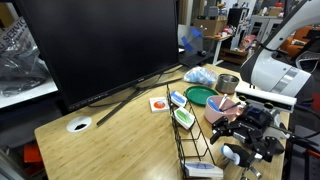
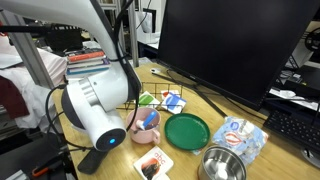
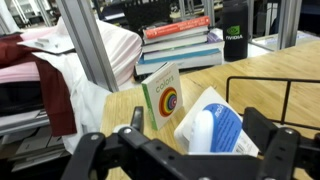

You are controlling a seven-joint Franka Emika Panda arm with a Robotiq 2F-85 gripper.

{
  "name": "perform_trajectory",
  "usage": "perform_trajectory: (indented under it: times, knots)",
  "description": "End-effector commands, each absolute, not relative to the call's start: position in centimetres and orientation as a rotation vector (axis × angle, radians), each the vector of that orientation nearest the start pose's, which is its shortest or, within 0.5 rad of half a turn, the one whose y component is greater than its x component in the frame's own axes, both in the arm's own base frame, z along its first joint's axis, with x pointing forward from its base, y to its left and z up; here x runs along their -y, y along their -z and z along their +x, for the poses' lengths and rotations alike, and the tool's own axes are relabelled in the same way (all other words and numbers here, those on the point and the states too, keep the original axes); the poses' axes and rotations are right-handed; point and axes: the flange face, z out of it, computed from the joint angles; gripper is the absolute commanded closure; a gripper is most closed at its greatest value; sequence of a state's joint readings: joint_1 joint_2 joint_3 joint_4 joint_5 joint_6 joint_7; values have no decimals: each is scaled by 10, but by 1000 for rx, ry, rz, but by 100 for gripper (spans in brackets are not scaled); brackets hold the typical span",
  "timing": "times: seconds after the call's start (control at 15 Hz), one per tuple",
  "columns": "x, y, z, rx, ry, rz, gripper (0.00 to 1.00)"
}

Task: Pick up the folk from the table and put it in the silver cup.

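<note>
In the wrist view my gripper [image 3: 200, 128] is open, with its two black fingers wide apart. Between them a white rounded piece stands in front of a blue-and-white book [image 3: 228, 122], touching neither finger. I cannot tell whether the white piece is the fork. In an exterior view the gripper [image 1: 240, 128] hangs low at the edge of the wood-grain table [image 1: 120, 130], near the pink bowl [image 1: 228, 105]. In the other exterior view the arm hides the gripper. The silver cup with a handle shows only in part, just under the gripper in an exterior view.
A handleless metal tin [image 1: 228, 83] [image 2: 222, 165], a green plate [image 1: 198, 95] [image 2: 187, 130], a crumpled blue bag [image 1: 200, 75] [image 2: 243, 138] and small cards [image 1: 158, 103] lie near a black wire rack [image 1: 195, 140]. A large monitor [image 1: 100, 45] stands behind. A rainbow card [image 3: 162, 97] leans by stacked books [image 3: 185, 40].
</note>
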State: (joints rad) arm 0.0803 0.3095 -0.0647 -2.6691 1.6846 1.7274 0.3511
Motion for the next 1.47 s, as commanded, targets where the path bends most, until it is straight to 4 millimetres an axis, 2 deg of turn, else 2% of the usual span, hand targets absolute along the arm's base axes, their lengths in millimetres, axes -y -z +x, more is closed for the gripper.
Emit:
perform_trajectory:
  times: [0.0,0.4,0.8,0.87,1.07,1.13,1.4]
  knots:
    - [-97,-162,339,-1621,-1057,-1290,0]
    - [-104,-202,341,-1675,-776,-1587,0]
    - [-106,-240,336,-1651,-608,-1692,0]
    - [-107,-241,348,-1659,-582,-1707,0]
    - [-98,-250,354,-1724,-447,-1759,0]
    - [-94,-252,350,-1746,-411,-1774,0]
    - [-89,-248,360,-1846,-283,-1863,0]
